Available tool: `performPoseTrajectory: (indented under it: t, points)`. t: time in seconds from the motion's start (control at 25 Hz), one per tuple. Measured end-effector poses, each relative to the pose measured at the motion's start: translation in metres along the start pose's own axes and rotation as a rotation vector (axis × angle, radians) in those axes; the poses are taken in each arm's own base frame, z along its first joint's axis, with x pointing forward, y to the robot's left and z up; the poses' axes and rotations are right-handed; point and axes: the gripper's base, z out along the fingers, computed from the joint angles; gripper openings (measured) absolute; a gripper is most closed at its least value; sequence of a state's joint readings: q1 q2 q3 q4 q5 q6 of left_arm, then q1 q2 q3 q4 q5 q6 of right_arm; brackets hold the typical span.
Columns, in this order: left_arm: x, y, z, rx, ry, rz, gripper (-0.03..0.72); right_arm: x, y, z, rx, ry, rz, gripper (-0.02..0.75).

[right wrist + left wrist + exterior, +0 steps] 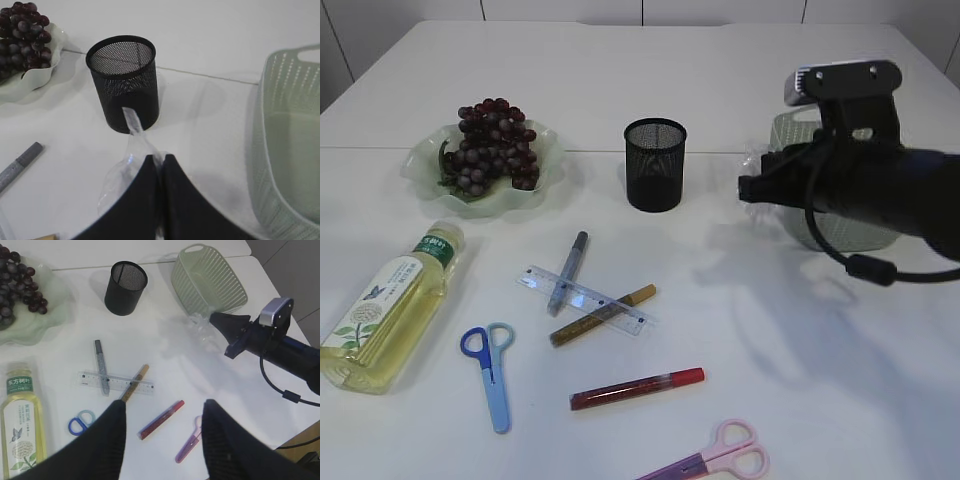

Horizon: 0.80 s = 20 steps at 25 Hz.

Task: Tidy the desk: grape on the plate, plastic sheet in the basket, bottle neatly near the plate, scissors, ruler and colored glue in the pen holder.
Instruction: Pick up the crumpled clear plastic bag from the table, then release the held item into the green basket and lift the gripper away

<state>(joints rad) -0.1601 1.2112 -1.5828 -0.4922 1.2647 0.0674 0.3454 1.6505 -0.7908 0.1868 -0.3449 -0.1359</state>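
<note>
The right hand point(161, 172) is pinching the clear plastic sheet point(131, 150) just beside the basket point(280, 150), and the limp film is hanging loosely enough that it is risking snagging on the rim or slipping free.

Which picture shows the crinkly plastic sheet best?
The right wrist view: the plastic sheet sits close up, pinched between the shut right gripper's fingers. In the left wrist view it is a small clear crumple by the basket. The exterior view mostly hides it.
</note>
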Motion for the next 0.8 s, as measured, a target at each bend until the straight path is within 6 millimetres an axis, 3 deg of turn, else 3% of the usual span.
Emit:
performPoseTrajectory:
  t: [0.2, 0.44, 0.8]
  points:
    - [0.000, 0.000, 0.000, 0.000, 0.000, 0.000, 0.362, -0.038, -0.016, -0.002, 0.026, 0.028, 0.018, 0.015]
    - [0.000, 0.000, 0.000, 0.000, 0.000, 0.000, 0.361, -0.079, -0.059, -0.005, 0.099, 0.026, 0.047, 0.015]
    - [0.000, 0.000, 0.000, 0.000, 0.000, 0.000, 0.361, -0.107, -0.110, -0.016, 0.204, 0.011, 0.036, 0.015]
